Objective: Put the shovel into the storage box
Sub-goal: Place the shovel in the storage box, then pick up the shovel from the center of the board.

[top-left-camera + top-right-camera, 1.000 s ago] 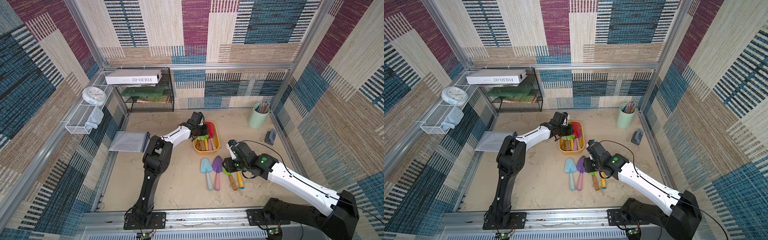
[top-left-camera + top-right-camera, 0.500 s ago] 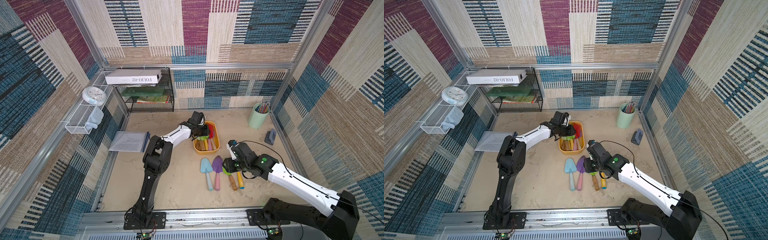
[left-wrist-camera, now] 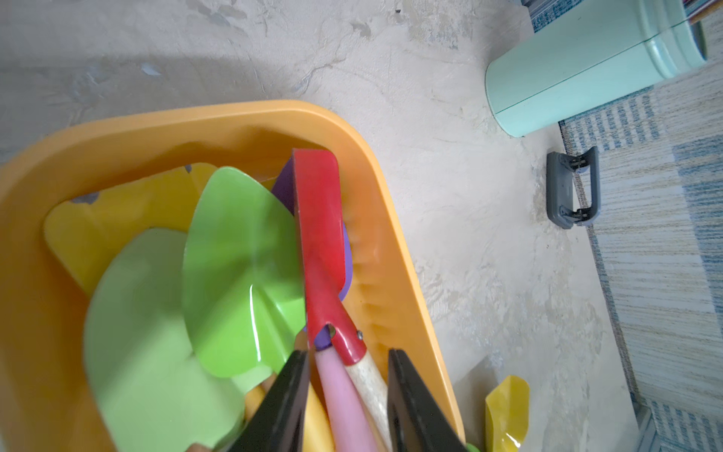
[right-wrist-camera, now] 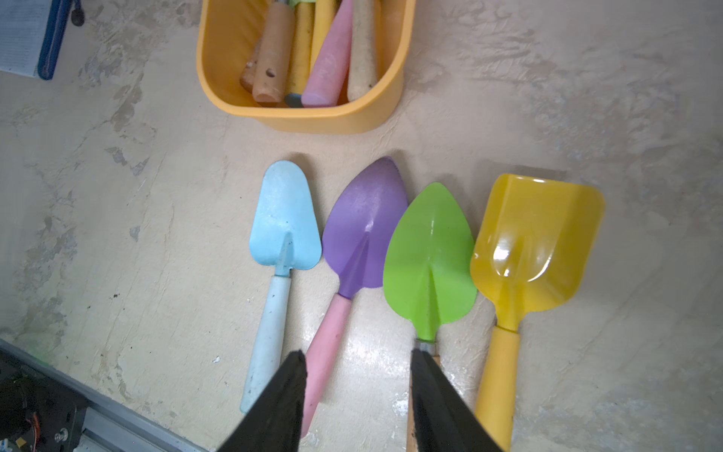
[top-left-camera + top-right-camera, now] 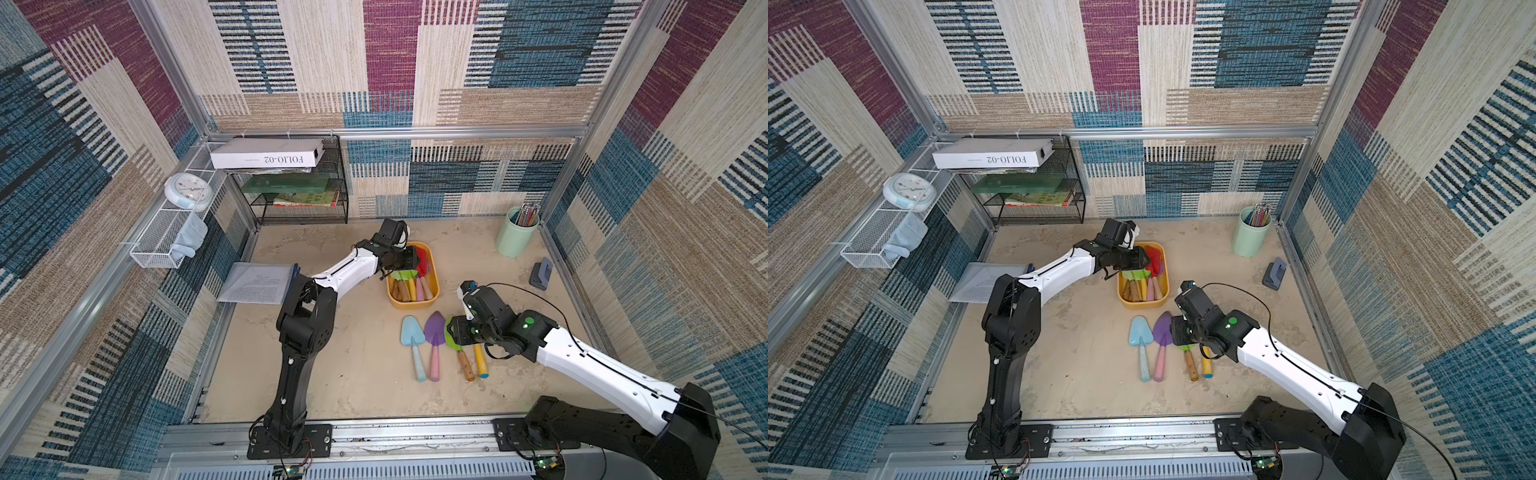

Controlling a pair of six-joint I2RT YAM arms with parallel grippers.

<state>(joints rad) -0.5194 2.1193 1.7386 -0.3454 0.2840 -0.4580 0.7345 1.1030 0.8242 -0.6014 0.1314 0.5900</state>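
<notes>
Nearest, the right gripper (image 4: 356,356) is held over the table with jaws parted and nothing gripped. Four shovels are laid side by side beneath it, blades toward the storage box (image 4: 313,117): blue shovel (image 4: 285,231), purple shovel (image 4: 365,231), green shovel (image 4: 430,258), yellow shovel (image 4: 536,242). Farther, more shovels are stowed in the box. There the left gripper (image 3: 348,351) is seen, jaws parted loosely about the red shovel (image 3: 319,235) handle and a pink handle beside it.
</notes>
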